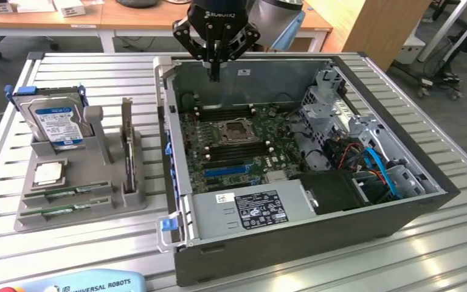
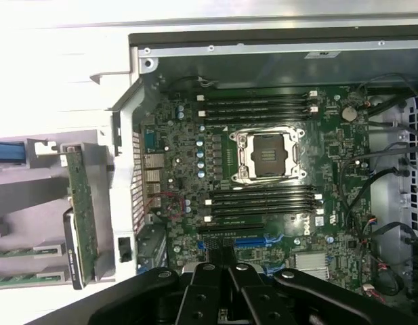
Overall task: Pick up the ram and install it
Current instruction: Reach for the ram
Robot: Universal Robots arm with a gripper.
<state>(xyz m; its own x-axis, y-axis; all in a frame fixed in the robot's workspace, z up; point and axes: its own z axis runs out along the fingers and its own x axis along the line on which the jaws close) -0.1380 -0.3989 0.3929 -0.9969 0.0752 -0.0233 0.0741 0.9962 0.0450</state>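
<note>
Ram (image 1: pixel 65 193) untouched | computer case (image 1: pixel 298 243) lies open, lid off, so we can reach its memory slots (image 1: pixel 217 113) | grey holder (image 1: pixel 133 198) beside it cradles the ram flat, ready for pickup | gripper (image 1: pixel 214 76) hangs above the case, jaws pinched together, empty.

The exterior view looks down from high up at the table (image 1: pixel 95 67) and open computer case (image 1: pixel 298 246). The wrist view looks straight down, close up. Both see the motherboard (image 1: pixel 217 157) (image 2: pixel 330 152).

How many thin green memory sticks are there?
2. One ram stick lies flat in the grey rack; the second ram stick beside it, nearer the camera. More may be hidden.
</note>
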